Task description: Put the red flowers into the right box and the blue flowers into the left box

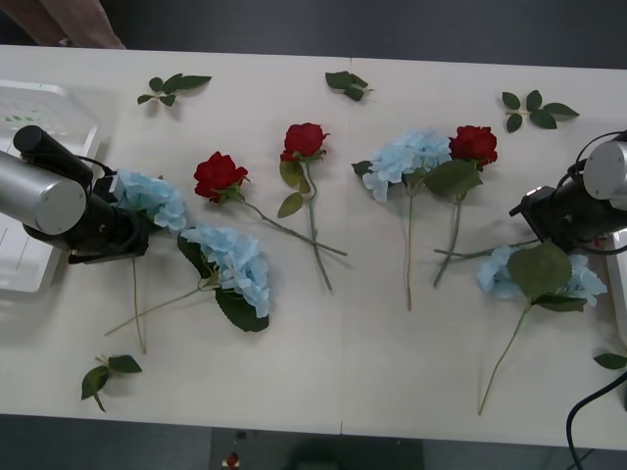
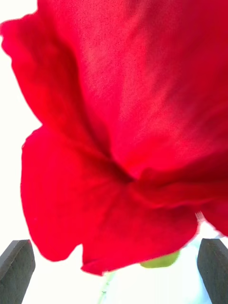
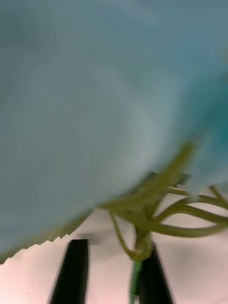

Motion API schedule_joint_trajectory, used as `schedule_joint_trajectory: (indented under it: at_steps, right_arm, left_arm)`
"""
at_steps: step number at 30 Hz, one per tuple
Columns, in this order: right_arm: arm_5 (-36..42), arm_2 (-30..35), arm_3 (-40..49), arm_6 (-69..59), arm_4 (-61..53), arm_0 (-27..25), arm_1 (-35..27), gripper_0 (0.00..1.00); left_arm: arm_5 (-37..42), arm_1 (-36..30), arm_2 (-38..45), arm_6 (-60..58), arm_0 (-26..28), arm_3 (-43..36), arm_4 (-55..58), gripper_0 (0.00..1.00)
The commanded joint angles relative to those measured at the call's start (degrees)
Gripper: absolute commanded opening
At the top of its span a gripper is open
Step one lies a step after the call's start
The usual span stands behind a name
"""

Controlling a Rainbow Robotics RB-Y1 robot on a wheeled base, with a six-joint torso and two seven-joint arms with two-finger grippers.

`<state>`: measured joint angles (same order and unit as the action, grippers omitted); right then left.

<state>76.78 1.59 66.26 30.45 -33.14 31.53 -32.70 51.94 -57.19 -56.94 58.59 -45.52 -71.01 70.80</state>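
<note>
My left gripper (image 1: 135, 233) sits at the base of a blue flower (image 1: 152, 196) beside the left box (image 1: 29, 127). In the left wrist view its black fingers (image 3: 73, 270) stand narrowed but apart, with the flower's green stem (image 3: 137, 278) between them against one finger. My right gripper (image 1: 527, 211) hovers over a red flower (image 2: 123, 133) whose stem (image 1: 470, 253) sticks out leftward; its fingers (image 2: 16, 266) are wide open around the bloom. Other red flowers (image 1: 217, 174) (image 1: 304, 140) (image 1: 473, 144) and blue flowers (image 1: 235, 259) (image 1: 407, 157) (image 1: 539, 274) lie on the table. The right box (image 1: 619, 284) shows at the right edge.
Leaf-only sprigs lie along the far side (image 1: 171, 88) (image 1: 346, 83) (image 1: 534, 108), at the near left (image 1: 106, 374) and at the near right (image 1: 609, 360). A black cable (image 1: 588, 411) loops at the near right corner.
</note>
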Motion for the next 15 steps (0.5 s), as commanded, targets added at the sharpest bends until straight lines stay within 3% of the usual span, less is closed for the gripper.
schedule_joint_trajectory:
  at_steps: [1,8,15]
  right_arm:
    - [0.0,-0.4,0.8,-2.4,0.2,-0.4,-0.1,0.99]
    - [-0.3,-0.4,0.8,-2.4,0.3,-0.9,-0.1,0.98]
    - [-0.6,-0.4,0.3,-2.2,0.4,-1.2,-0.1,0.98]
  left_arm:
    - [-0.3,-0.5,1.0,-0.7,-1.2,-0.5,-0.8,0.00]
    - [-0.3,-1.3,1.0,-0.7,-2.6,-1.1,-1.3,0.00]
    - [2.6,-7.3,4.8,0.6,-4.3,-6.3,-1.1,0.00]
